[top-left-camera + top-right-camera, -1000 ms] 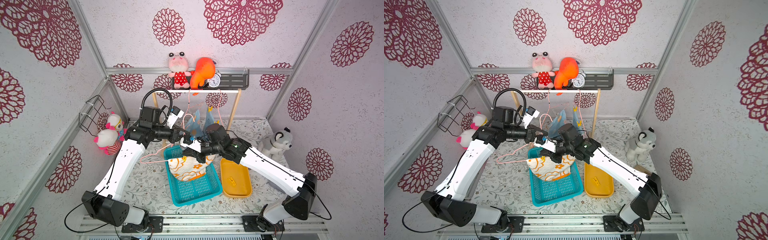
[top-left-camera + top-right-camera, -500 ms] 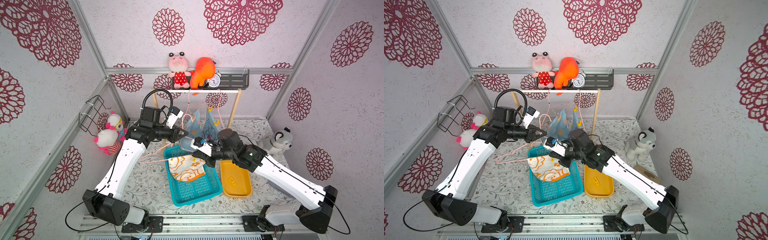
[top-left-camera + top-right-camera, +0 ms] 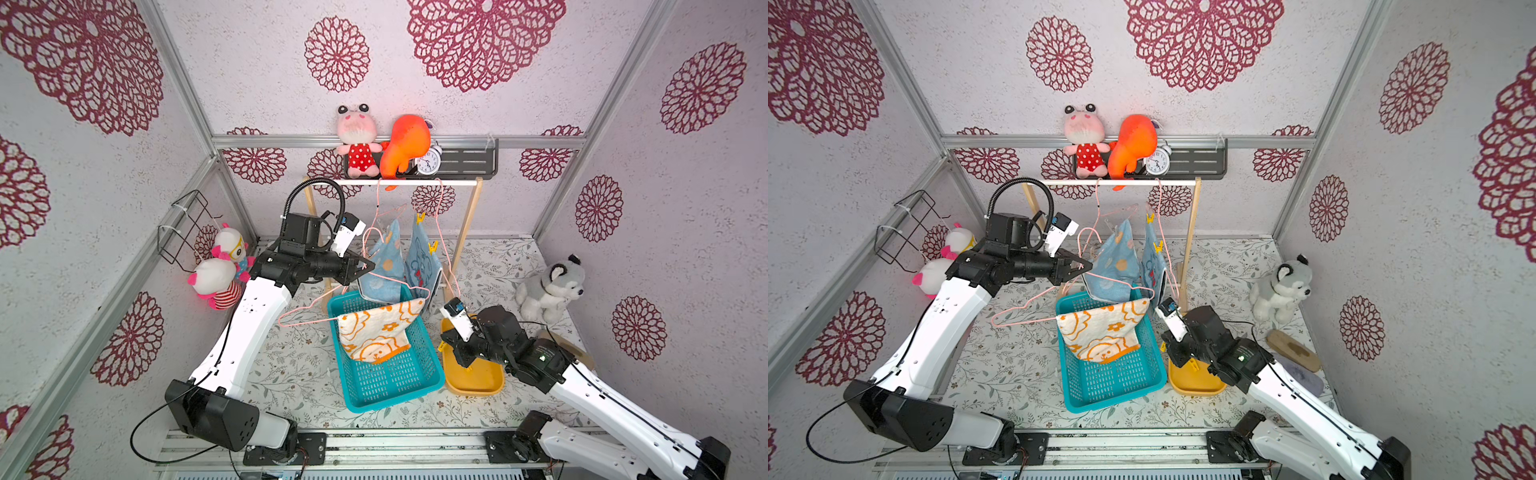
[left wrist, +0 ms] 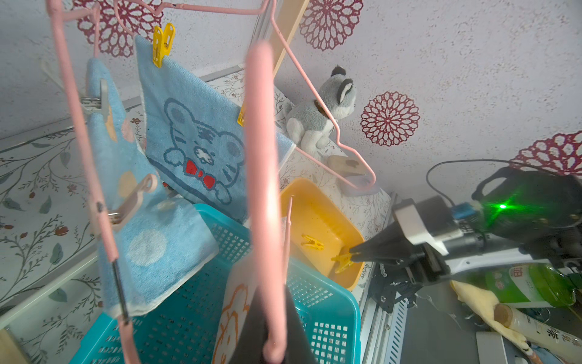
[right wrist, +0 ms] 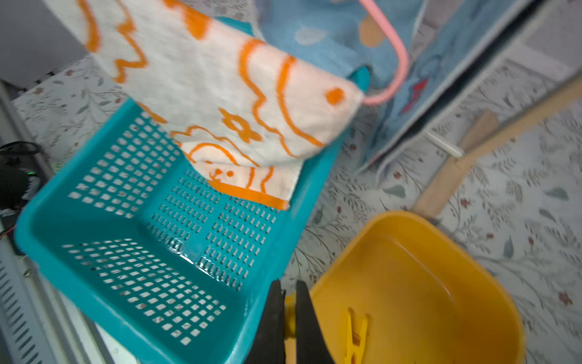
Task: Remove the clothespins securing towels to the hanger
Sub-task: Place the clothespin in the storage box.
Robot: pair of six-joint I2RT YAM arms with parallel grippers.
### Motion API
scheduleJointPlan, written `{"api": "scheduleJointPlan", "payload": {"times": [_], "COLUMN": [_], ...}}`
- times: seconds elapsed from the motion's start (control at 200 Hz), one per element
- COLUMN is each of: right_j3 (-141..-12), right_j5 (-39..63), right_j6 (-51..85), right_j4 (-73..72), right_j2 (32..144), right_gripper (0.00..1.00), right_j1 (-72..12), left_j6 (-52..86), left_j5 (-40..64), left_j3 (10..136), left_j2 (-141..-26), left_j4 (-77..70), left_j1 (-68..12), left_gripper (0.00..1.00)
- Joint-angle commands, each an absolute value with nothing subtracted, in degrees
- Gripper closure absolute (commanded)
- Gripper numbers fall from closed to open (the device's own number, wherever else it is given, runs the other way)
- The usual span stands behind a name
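The teal perforated plastic basket (image 5: 37,236) and yellow plastic tub (image 5: 441,268) look smooth, glossy. The white, orange-flowered terry towel (image 5: 220,104) looks fuzzy, matt.

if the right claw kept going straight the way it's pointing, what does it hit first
Most likely the yellow tub. The right claw, shut on a yellow clothespin, angles down into it, so the pin would meet the tub's floor or its wall beside the teal basket. Depth is unclear.

Both arms extended, both grippers closed.
The left gripper (image 3: 365,266), centre of frame, arm raised, clamps the hanger (image 4: 261,157); right gripper (image 3: 464,365), lower right, arm low, wrist angled down, pinches a clothespin (image 4: 341,261).
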State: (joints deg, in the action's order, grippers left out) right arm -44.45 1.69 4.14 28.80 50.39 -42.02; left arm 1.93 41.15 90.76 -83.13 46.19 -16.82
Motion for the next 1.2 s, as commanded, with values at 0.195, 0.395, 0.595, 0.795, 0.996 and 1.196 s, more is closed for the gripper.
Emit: {"api": "scheduleJointPlan", "payload": {"times": [0.195, 0.395, 0.595, 0.795, 0.996, 1.196], "right_j3": [-40.1, -36.9, -36.7, -37.9, -41.0, -43.2], "right_j5": [-8.1, -8.0, -8.4, -9.7, -6.3, 2.8], "right_j6": [16.7, 19.6, 19.3, 18.6, 14.7, 12.8], "right_j4": [30.0, 24.9, 23.5, 24.6, 25.7, 21.6], "right_j2": [54.1, 57.4, 58.1, 56.9, 53.8, 48.1], "right_gripper": [0.99, 0.89, 0.68, 0.62, 0.62, 0.63], "right_j1": [-36.1, -32.9, -31.7, -31.4, -31.4, -32.1], "left_j6": [1.7, 1.7, 1.7, 1.6, 1.7, 1.6], "left_j5": [42.0, 42.1, 42.0, 42.0, 42.2, 43.1], "left_j3": [91.9, 91.8, 91.8, 91.8, 91.8, 91.8], "left_j2": [-81.2, -81.1, -81.1, -81.3, -81.6, -81.5], "left_j4": [45.2, 45.1, 45.2, 45.2, 45.1, 45.1], "left_j1": [-16.5, -16.7, -16.7, -16.7, -16.7, -16.7], "left_gripper": [1.0, 1.0, 1.0, 1.0, 1.0, 1.0]}}
